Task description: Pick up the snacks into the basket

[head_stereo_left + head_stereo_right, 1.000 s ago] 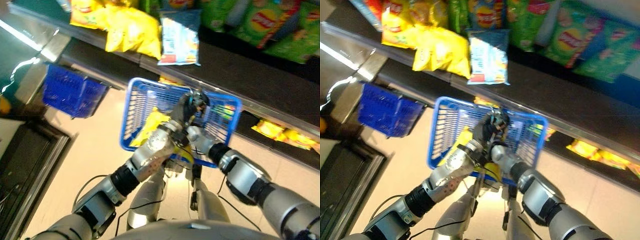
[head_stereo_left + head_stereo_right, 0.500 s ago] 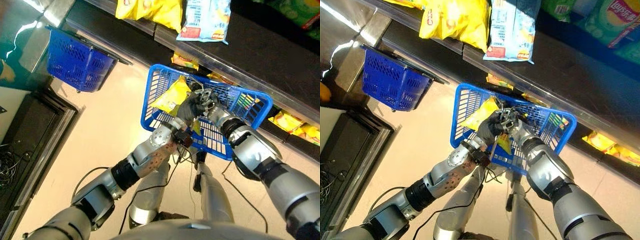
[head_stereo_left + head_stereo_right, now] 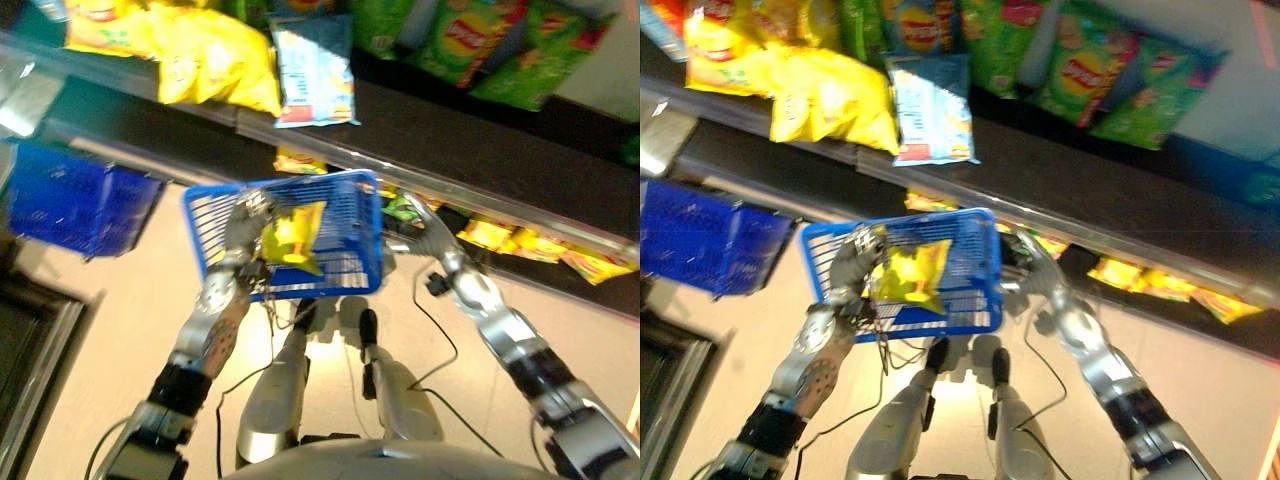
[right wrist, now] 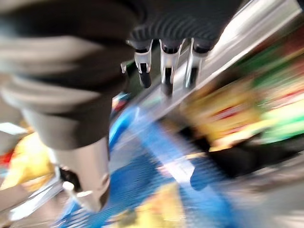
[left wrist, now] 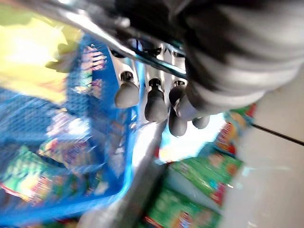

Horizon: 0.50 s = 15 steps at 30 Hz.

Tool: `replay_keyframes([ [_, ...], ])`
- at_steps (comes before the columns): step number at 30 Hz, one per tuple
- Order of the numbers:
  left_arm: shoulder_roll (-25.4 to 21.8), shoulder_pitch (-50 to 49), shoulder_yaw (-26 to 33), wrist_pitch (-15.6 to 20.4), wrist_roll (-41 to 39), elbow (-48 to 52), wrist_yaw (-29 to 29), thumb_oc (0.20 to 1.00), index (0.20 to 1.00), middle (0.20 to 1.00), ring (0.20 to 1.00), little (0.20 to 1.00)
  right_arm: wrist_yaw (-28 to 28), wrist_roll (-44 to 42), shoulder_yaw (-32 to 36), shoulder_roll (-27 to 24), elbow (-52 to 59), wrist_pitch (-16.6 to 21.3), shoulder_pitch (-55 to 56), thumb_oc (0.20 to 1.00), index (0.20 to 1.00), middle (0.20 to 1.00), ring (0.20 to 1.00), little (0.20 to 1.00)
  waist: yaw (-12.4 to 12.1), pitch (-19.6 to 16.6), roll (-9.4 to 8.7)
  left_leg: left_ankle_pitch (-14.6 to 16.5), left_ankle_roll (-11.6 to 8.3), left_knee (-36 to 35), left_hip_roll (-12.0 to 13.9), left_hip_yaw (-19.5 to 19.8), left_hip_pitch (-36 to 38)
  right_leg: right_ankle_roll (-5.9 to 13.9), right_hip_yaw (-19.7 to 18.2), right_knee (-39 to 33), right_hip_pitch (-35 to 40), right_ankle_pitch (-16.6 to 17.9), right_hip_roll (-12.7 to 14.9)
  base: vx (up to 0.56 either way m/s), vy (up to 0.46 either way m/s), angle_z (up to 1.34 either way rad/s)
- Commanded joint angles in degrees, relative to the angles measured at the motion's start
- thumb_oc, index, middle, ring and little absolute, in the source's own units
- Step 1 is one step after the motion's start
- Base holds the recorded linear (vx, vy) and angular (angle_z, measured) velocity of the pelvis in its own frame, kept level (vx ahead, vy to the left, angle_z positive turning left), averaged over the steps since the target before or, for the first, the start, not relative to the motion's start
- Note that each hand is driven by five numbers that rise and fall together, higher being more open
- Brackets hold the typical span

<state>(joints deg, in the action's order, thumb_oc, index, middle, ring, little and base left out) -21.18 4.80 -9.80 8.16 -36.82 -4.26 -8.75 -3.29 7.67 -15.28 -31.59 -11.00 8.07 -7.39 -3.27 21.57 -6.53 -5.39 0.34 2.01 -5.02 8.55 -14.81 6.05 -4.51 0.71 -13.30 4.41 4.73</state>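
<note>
My left hand (image 3: 240,224) holds up a light blue wire basket (image 3: 345,262). In the left wrist view its fingers (image 5: 155,102) curl round the basket's metal handle (image 5: 97,29). A yellow snack bag (image 3: 291,236) lies inside the basket. Just past the basket's right side, my right hand (image 3: 411,214) is open and holds nothing. It sits at the edge of the lower shelf, next to a small green pack (image 3: 400,207). In the right wrist view its fingers (image 4: 164,70) are straight.
The upper shelf (image 3: 1060,180) carries yellow bags (image 3: 830,95), a blue and white bag (image 3: 930,115) and green bags (image 3: 1090,80). More yellow packs (image 3: 520,243) lie on the lower shelf. A dark blue basket (image 3: 70,205) stands at the left.
My right hand has left the basket and moved right, to the lower shelf. My left hand alone now carries the basket, further left. The camera has also shifted.
</note>
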Motion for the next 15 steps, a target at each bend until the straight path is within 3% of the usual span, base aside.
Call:
replay_keyframes([
  [1, 0.67, -3.15, 8.39, 7.48, 4.53, 5.09, 2.46, 0.2, 0.2, 0.2, 0.2, 0.2, 6.07, -4.96, 0.3, -4.56, 3.46, 5.01, 3.59, 1.0, 1.0, 1.0, 1.0, 1.0, -1.49, -5.92, 0.89, 7.03, 0.93, 2.38, 2.4, -2.91, 1.35, 4.7, 1.98, -2.4, 0.83, 2.73, 1.81, -0.02, 0.004, -0.91],
  [4, 0.73, -4.93, 9.84, 7.53, 4.26, 4.98, 3.33, 0.2, 0.2, 0.2, 0.2, 0.2, 8.89, -8.94, 3.52, -5.97, 6.16, 5.37, 7.16, 1.0, 1.0, 1.0, 1.0, 1.0, -1.24, -6.99, 1.02, 6.64, 0.8, 1.94, 3.11, -3.01, 1.9, 4.08, 1.48, -0.93, 3.3, 1.36, 2.62, -0.03, -0.013, -0.95],
  [6, 0.79, -6.03, 10.68, 7.54, 4.18, 4.93, 3.92, 0.2, 0.2, 0.2, 0.2, 0.2, 10.93, -13.34, 6.12, -6.35, 7.39, 5.55, 8.88, 1.0, 1.0, 1.0, 1.0, 1.0, -1.09, -8.95, 1.42, 6.21, 0.66, 1.22, 4.28, -3.52, 2.09, 3.83, 1.13, -0.14, 5.08, 0.79, 4.62, -0.04, -0.059, -0.47],
  [9, 1.46, -7.63, 10.84, 7.06, 4.86, 5.61, 4.12, 0.2, 0.2, 0.2, 0.2, 0.2, 11.12, -22.37, 11.61, -1.74, 5.07, 5.38, 10.02, 1.0, 1.0, 1.0, 1.0, 1.0, -0.76, -11.59, 1.84, 6.18, 0.06, -0.12, 5.44, -4.92, 3.72, 4.82, 0.62, -1.41, 7.54, 3.94, 8.6, -0.03, -0.117, -0.43],
  [11, 2.32, -8.72, 10.85, 6.92, 5.0, 6.29, 4.3, 0.2, 0.2, 0.2, 0.2, 0.2, 6.83, -27.11, 17.35, 5.1, 3.89, 6.47, 8.39, 1.0, 1.0, 1.0, 1.0, 1.0, 0.21, -13.74, 2.27, 5.54, -0.75, -2.37, 6.17, -7.23, 5.06, 6.57, -0.19, -2.95, 6.97, 6.57, 10.86, -0.07, -0.153, -0.46],
  [15, 3.08, -8.89, 9.92, 7.29, 4.36, 6.82, 4.34, 0.2, 0.2, 0.2, 0.2, 0.2, 0.17, -26.94, 20.45, 9.79, 2.51, 8.66, 4.8, 1.0, 1.0, 1.0, 1.0, 1.0, 1.13, -15.39, 3.61, 3.7, -2.37, -4.79, 7.82, -8.99, 5.32, 7.45, -1.57, -3.59, 4.87, 6.31, 11.61, -0.08, -0.229, -1.0],
])
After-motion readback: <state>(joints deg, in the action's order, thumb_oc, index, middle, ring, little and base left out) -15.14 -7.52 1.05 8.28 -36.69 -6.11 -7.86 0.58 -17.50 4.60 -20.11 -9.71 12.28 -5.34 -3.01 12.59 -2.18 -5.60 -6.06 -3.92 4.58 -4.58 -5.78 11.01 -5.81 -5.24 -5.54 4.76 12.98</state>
